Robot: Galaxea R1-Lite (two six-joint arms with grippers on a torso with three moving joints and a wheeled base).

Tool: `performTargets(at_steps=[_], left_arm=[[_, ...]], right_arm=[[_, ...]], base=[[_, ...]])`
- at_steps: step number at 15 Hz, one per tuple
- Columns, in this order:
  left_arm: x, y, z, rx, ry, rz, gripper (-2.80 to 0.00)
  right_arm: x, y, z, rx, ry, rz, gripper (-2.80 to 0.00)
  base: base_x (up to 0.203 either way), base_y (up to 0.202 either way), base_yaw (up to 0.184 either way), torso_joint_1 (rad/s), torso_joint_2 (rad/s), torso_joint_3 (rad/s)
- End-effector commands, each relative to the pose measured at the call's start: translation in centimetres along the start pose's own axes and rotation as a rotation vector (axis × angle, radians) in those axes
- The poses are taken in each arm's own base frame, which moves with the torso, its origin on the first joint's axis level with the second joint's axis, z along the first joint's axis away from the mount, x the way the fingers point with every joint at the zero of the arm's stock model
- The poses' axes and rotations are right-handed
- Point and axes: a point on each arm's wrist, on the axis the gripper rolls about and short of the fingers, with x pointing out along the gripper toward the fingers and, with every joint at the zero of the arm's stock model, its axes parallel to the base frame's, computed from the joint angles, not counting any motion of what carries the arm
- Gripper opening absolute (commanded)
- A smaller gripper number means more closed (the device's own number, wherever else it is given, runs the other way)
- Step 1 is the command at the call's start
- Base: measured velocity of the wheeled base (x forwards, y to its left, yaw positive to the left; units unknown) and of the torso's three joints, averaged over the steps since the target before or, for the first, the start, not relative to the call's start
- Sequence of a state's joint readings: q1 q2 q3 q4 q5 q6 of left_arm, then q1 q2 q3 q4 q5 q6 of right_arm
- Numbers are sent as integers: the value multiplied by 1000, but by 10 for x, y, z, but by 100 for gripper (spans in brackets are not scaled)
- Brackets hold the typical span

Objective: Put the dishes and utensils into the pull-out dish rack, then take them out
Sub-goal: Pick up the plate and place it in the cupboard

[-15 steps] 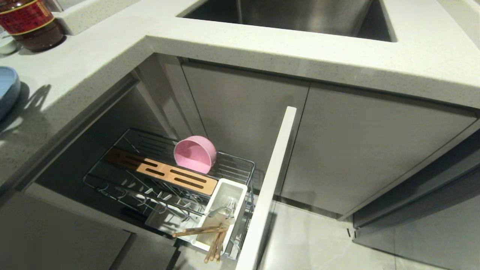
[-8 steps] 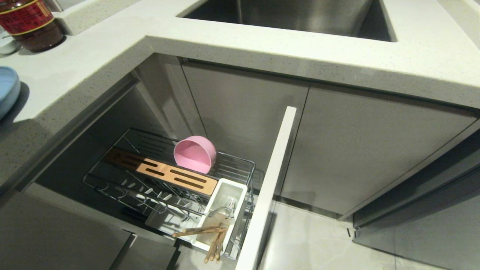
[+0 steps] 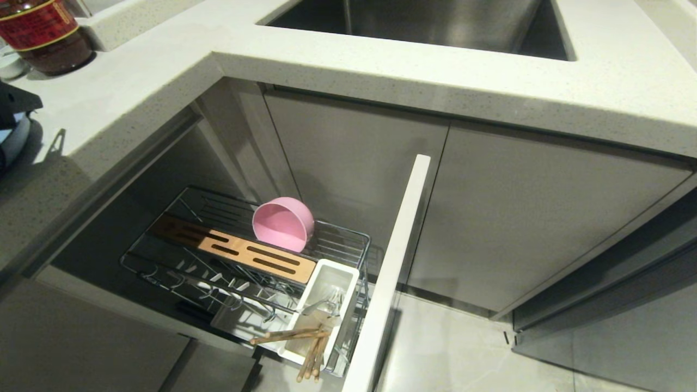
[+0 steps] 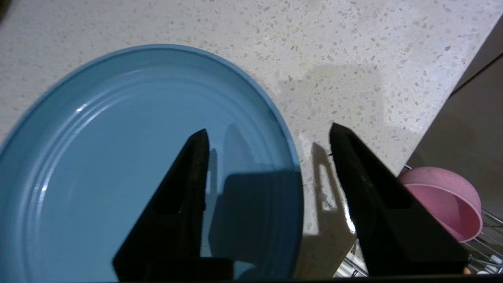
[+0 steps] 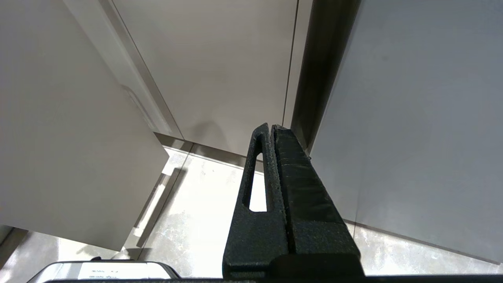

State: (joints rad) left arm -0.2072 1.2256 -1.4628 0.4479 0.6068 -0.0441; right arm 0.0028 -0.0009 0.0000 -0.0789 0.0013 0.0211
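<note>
A: Speckled white countertop (image 3: 136,81), L-shaped, wrapping round a steel sink (image 3: 435,22) at far centre.
B: Lying on it?
A: Light-blue plate (image 4: 118,157) flat at the far-left edge, mostly hidden in the head view. Dark red-labelled jar (image 3: 46,32) far left, standing upright. Sliver of something white (image 3: 8,65) just beside the jar.
B: Below?
A: Pale tiled floor (image 3: 463,354), near right.

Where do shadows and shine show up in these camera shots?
Left wrist view: the open left gripper throws dark finger shadows across the round light-blue plate and the speckled stone counter; small highlights glint on the plate. Head view: sunlight brightens part of the slotted wooden strip.
</note>
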Motion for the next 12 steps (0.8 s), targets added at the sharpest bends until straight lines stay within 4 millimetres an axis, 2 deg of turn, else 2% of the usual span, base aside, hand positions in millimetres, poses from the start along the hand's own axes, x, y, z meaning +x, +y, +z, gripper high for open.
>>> performTargets(at_steps=[1,3,8,9,12], left_arm=[[19,-11,-5,20,49,30,0],[31,-13,-7,24,73,61,0],[38,-13,-7,20,82,83,0],[39,-13,-8,23,86,84,-280],[43,-14,-8,18,91,91,-280]], right_arm=[[1,0,-7,0,25,0,-280],[1,0,-7,0,25,0,-280],[1,0,-7,0,25,0,-280],[1,0,-7,0,25,0,-280],[1,0,-7,0,25,0,-280]], base=[[0,0,0,0,0,0],[0,0,0,0,0,0],[0,0,0,0,0,0],[0,0,0,0,0,0],[0,0,0,0,0,0]])
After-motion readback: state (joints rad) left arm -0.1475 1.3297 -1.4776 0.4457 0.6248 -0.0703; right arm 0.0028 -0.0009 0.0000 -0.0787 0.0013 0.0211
